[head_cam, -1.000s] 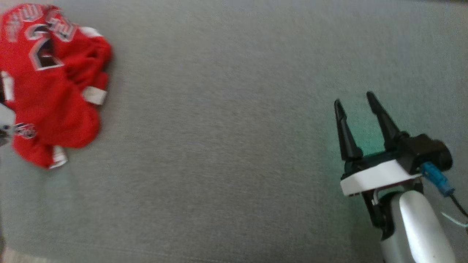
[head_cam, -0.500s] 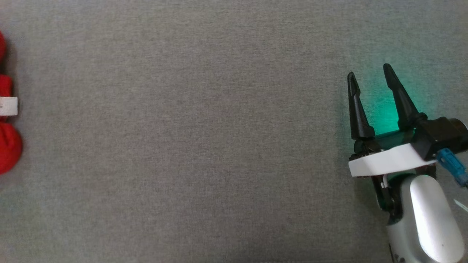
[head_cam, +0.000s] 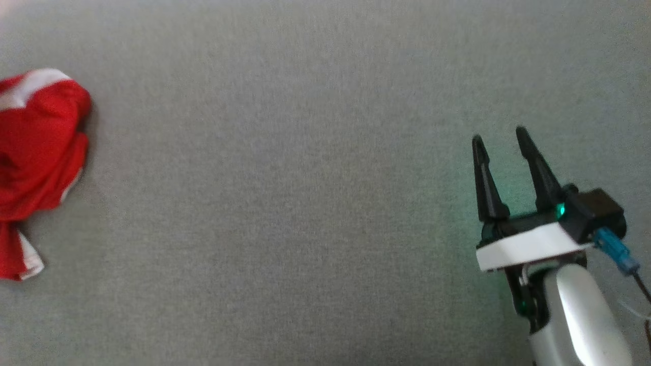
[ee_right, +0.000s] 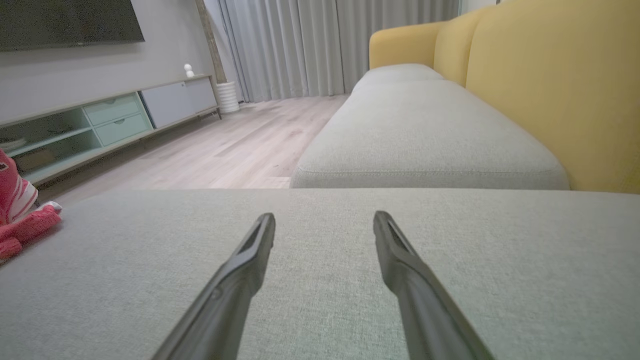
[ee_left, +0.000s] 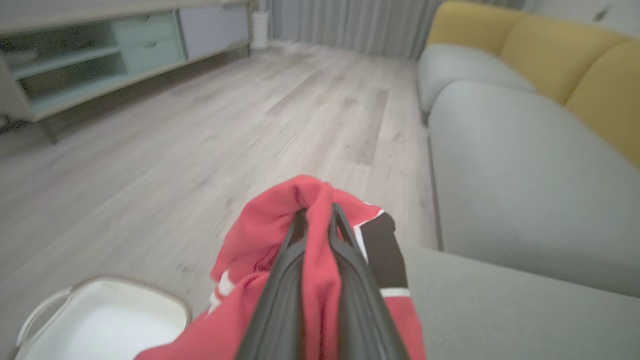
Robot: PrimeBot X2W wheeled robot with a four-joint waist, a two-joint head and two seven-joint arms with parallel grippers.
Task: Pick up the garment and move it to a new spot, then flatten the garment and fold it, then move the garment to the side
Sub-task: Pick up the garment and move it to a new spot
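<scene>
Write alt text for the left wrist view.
The left hand is shut on a bunched red garment, at the edge of a grey cushion. A white basket sits lower left, with pale wood floor beyond.

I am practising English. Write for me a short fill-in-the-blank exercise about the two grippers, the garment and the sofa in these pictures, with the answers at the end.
1. The left gripper has its jaws shut on a ___ jersey.
2. The right gripper holds nothing, and its jaws stand ___.
3. The sofa's backrest is ___ in colour.
4. In the left wrist view, the white basket sits at the lower ___ corner.

Answers: red; open; yellow; left
</scene>
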